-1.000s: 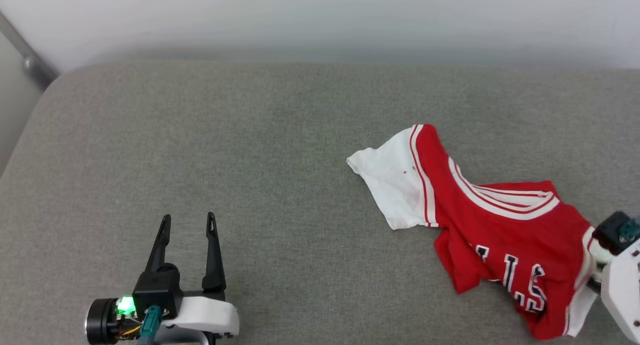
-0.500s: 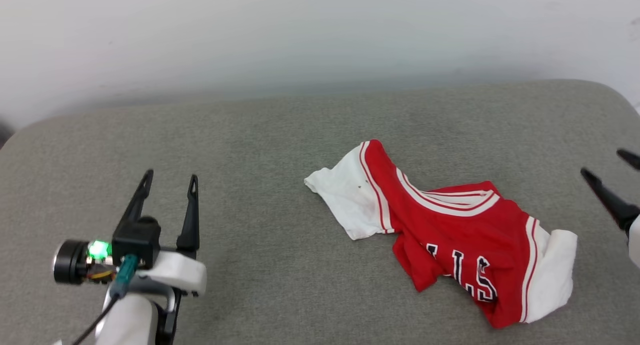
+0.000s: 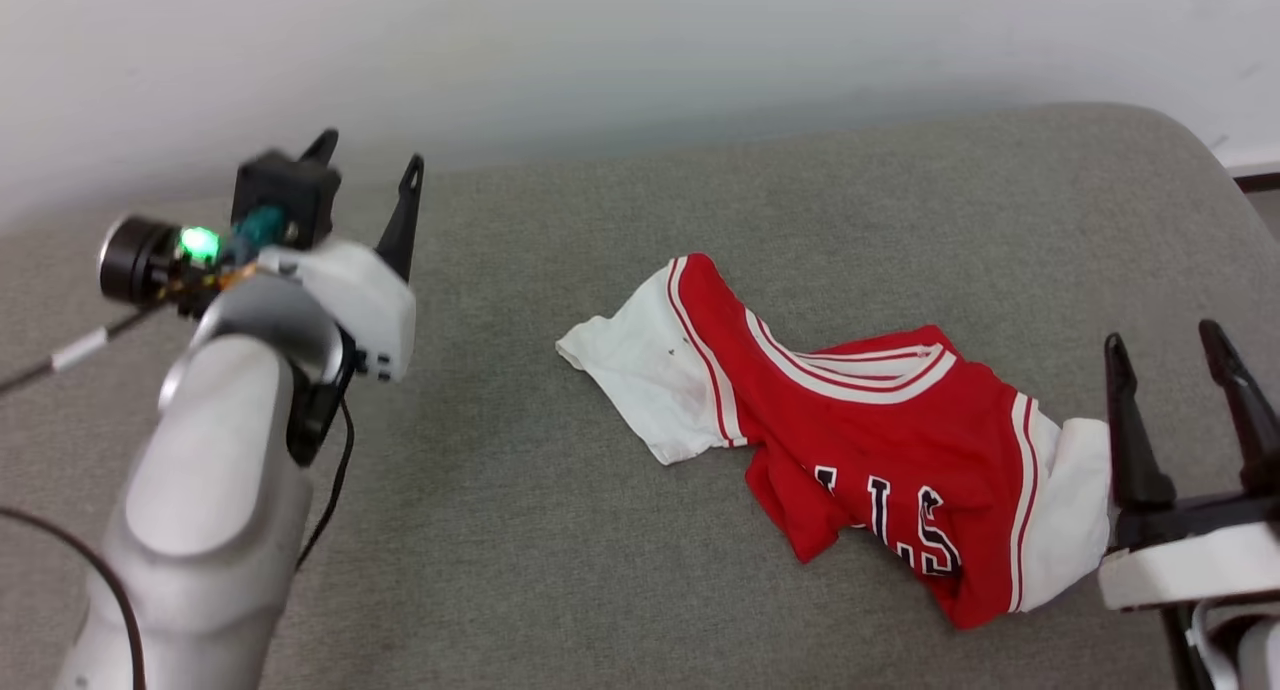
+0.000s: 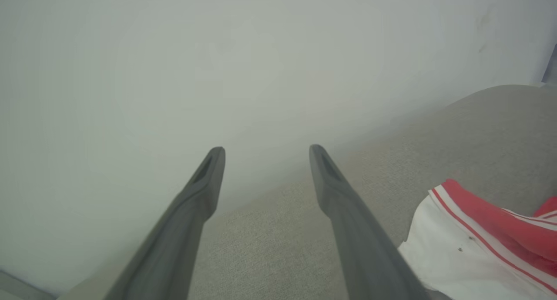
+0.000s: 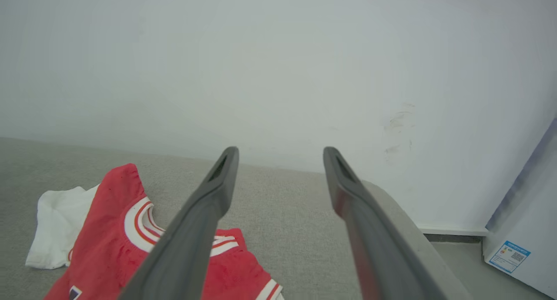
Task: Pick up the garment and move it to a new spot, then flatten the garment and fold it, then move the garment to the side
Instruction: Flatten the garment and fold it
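The garment (image 3: 850, 440) is a red T-shirt with white sleeves and striped trim. It lies crumpled on the grey padded surface (image 3: 560, 530), right of centre, with part of its black lettering showing. My right gripper (image 3: 1162, 340) is open and empty, just right of the garment's right white sleeve. In the right wrist view its fingers (image 5: 280, 151) point at the wall, with the garment (image 5: 109, 221) at the lower left. My left gripper (image 3: 368, 160) is open and raised at the far left, well apart from the garment. In the left wrist view the gripper (image 4: 266, 150) has a white sleeve (image 4: 461, 256) at its lower right.
A pale wall (image 3: 640, 50) runs along the far edge of the surface. The surface's rounded right corner (image 3: 1190, 160) drops to the floor. A white appliance with a blue label (image 5: 518, 252) stands beyond it. A black cable (image 3: 60, 355) trails by my left arm.
The head camera has shifted. My right gripper, which was at the garment's right sleeve, has come away and stands open beside it. My left arm has lifted towards the far left.
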`<state>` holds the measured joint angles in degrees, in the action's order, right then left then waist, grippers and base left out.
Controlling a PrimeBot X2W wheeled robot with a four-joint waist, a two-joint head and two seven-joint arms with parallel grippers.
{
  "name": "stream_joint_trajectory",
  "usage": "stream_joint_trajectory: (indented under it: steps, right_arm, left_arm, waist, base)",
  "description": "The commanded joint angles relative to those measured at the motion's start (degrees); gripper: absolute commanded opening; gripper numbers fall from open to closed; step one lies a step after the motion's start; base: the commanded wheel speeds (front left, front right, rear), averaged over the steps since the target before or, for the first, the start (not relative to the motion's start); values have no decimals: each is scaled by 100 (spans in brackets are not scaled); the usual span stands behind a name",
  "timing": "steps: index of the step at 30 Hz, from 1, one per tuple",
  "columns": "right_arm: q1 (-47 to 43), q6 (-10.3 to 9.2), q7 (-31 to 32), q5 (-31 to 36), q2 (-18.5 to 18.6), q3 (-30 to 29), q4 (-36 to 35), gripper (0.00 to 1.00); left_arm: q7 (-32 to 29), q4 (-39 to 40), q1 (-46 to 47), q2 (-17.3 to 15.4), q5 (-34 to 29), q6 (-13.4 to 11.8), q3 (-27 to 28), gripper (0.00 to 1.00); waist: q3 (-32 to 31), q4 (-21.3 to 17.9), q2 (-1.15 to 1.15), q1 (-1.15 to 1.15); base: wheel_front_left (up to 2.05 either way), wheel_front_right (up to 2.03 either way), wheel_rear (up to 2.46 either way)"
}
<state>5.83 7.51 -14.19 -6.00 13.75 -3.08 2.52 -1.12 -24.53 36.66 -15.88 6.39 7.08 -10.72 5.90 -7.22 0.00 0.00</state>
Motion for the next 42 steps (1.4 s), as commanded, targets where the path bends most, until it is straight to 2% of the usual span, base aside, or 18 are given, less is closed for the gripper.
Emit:
stream_joint_trajectory:
  steps: [1,6,13,16,17,23,29,38,39,40,42]
  right_arm:
    - [-189,-4,-48,114,-268,-101,-196,100]
    - [-515,-4,-80,306,-759,-148,-457,100]
    - [-438,-4,-100,363,-955,22,-419,100]
    - [-274,-4,-106,382,-985,108,-412,100]
    - [-274,-4,-106,382,-985,108,-412,100]
    - [-3,-4,-99,381,-1034,305,-449,100]
    - [225,-4,-100,361,-1077,510,-445,100]
    - [431,-4,-101,269,-1103,676,-365,100]
    - [443,-4,-101,227,-1103,692,-358,100]
    - [442,-4,-101,195,-1103,717,-340,100]
    - [460,-4,-101,145,-1100,758,-316,100]
  left_arm:
    - [-265,-49,297,-62,139,24,-190,100]
    - [-1579,-142,1089,-462,1262,26,-1453,100]
    - [-3738,171,2203,-1206,2955,28,-3294,100]
    - [-4480,296,2644,-1411,3447,28,-3929,100]
    - [-4480,296,2644,-1411,3447,28,-3929,100]
    - [-5648,410,3371,-1637,4141,29,-5034,100]
    - [-6029,348,3784,-1732,4469,29,-5881,100]
    - [-6257,268,3454,-1876,4552,29,-6307,100]
    - [-6237,273,3413,-1889,4542,30,-6317,45]
    - [-6235,284,3378,-1900,4541,30,-6326,0]
    - [-6203,329,3351,-1916,4528,30,-6330,0]
  waist:
    - [135,-90,0,0]
    - [399,-237,0,0]
    - [847,-490,0,0]
    - [1058,-602,0,0]
    - [1058,-602,0,0]
    - [1466,-814,0,0]
    - [1815,-1001,0,0]
    - [2030,-1168,0,0]
    - [2030,-1170,0,0]
    - [2022,-1165,0,0]
    - [1966,-1138,0,0]
  base:
    - [0,0,0]
    - [0,0,0]
    - [0,0,0]
    - [0,0,0]
    - [0,0,0]
    - [0,0,0]
    - [0,0,0]
    - [0,0,0]
    - [0,0,0]
    - [0,0,0]
    - [0,0,0]
